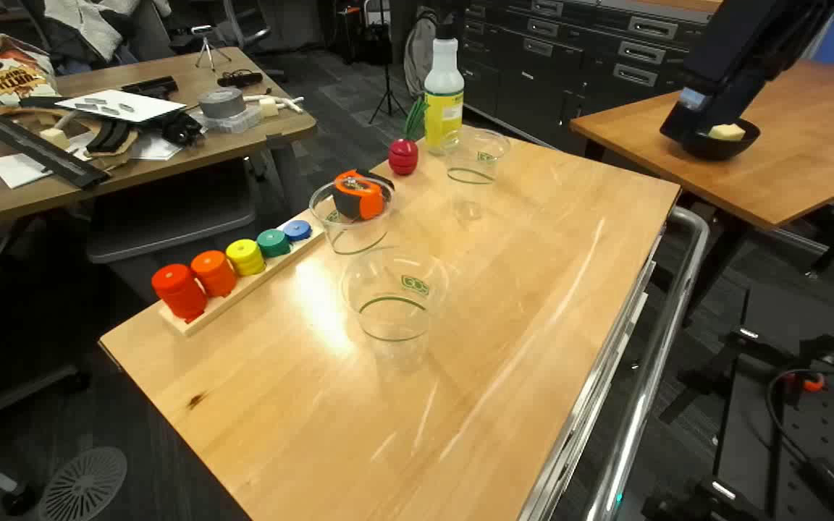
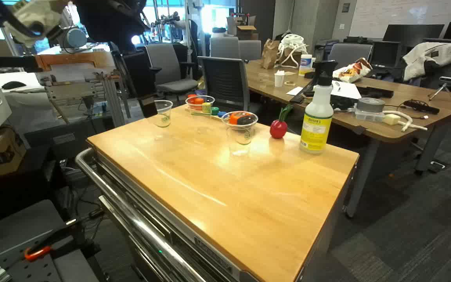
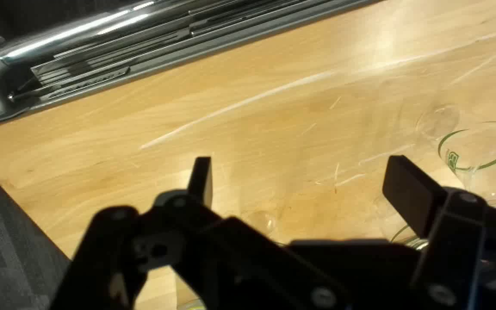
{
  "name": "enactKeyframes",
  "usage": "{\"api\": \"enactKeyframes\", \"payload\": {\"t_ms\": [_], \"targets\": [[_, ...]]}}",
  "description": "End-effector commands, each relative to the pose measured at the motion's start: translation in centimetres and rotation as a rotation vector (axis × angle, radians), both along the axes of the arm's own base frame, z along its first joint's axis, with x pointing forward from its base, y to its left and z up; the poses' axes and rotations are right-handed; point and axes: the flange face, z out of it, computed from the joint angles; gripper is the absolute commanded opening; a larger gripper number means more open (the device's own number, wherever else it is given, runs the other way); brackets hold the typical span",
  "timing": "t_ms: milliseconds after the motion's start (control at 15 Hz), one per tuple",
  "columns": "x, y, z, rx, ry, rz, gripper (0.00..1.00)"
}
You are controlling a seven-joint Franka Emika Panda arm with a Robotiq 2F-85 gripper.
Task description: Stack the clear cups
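Three clear cups stand upright and apart on the wooden cart top. An exterior view shows the near cup (image 1: 394, 318), the middle cup (image 1: 354, 235) and the far cup (image 1: 473, 163). They also show in an exterior view as the left cup (image 2: 163, 114), the back cup (image 2: 200, 107) and the nearest cup (image 2: 239, 135). In the wrist view my gripper (image 3: 299, 157) is wide open and empty, high above the cart top. One cup (image 3: 476, 146) lies right of the fingers there; the other two are mostly hidden behind the gripper. Dark gripper parts show in an exterior view (image 1: 721, 79).
Coloured blocks (image 1: 245, 257) on a wooden base and an orange-black tape measure (image 1: 359, 195) stand along one edge. A red radish-like thing (image 1: 403, 157) and a yellow-labelled bottle (image 2: 316, 121) are near the corner. A metal handle (image 1: 667, 347) lines the opposite side. A black bowl (image 1: 739, 148) sits on another table.
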Motion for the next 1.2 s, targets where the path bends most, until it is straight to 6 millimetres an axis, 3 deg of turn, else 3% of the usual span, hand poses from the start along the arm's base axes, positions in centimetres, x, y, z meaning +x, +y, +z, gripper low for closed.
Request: {"api": "enactKeyframes", "payload": {"t_ms": [0, 267, 467, 1133], "targets": [[0.0, 0.0, 0.1, 0.000, 0.001, 0.000, 1.00], [0.2, -0.2, 0.1, 0.011, 0.011, 0.005, 1.00], [1.9, -0.8, -0.1, 0.026, 0.044, 0.014, 1.00], [13.2, -3.6, -2.5, 0.056, 0.106, 0.019, 1.00]]}}
